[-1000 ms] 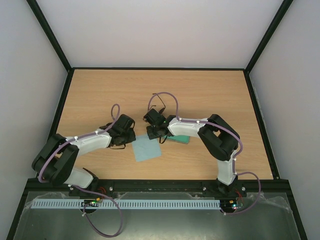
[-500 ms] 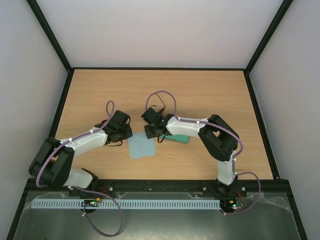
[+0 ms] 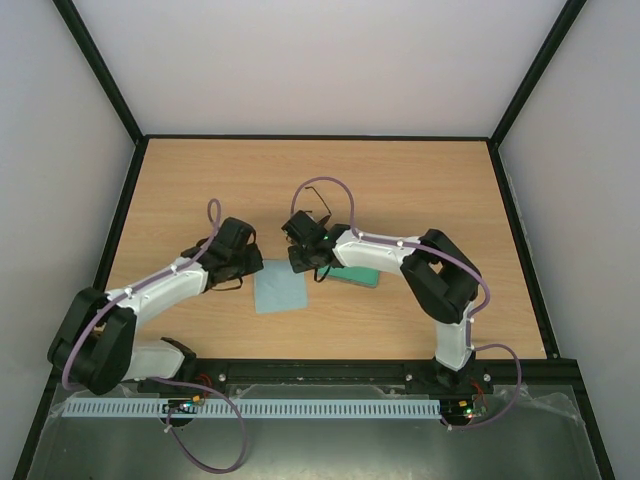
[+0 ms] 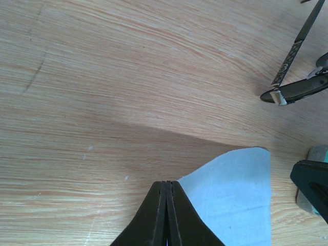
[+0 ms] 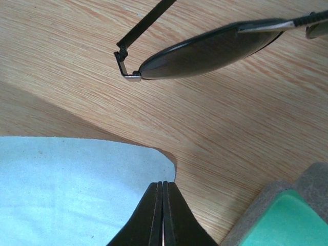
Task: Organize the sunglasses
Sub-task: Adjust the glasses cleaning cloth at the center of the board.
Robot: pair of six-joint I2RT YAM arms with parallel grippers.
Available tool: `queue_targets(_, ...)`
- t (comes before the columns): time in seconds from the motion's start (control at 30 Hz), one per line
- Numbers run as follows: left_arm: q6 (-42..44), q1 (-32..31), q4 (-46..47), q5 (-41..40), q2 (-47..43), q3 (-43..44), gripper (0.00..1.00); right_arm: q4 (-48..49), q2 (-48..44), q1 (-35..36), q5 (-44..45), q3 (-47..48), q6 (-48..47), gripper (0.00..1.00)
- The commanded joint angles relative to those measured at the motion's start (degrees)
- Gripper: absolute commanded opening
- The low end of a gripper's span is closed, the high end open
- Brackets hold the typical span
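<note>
The left gripper and the right gripper are each pinched shut on a corner of the blue cloth, while the sunglasses lie on the table just past it, not yet in the case.

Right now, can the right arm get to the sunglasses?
Probably yes: the sunglasses lie just ahead of the right hand, nothing between; it is shut on the cloth, so release first.

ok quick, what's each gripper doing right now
left gripper: closed, pinching the blue cloth at its edge
right gripper: closed, pinching the blue cloth too
</note>
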Motion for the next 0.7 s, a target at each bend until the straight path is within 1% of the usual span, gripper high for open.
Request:
queue_targets(0.0, 0.7, 0.6, -0.4, 0.2, -0.5, -1.7, 0.02, -2.5, 0.3, 0.2, 0.1, 1.9, -0.4, 0.1)
queue_targets(0.13, 0.9, 1.0, 0.5, 0.6, 1.2, -2.2, 0.02, -4.3, 3.1, 0.2, 1.3, 4.0, -0.4, 0.16)
queue_targets(0.2, 0.9, 1.0, 1.0, 0.7, 2.0, -2.2, 0.02, -4.8, 4.2, 0.2, 1.9, 4.5, -0.3, 0.23)
queue_targets(0.23, 0.9, 1.0, 1.3, 0.7, 2.2, -2.2, 0.02, -4.8, 4.5, 0.2, 2.0, 4.7, -0.3, 0.24)
queue_targets(0.67, 1.3, 1.5, 4.0, 1.5, 5.6, -2.3, 0.02, -5.6, 7.9, 0.4, 3.3, 6.7, 0.0, 0.24)
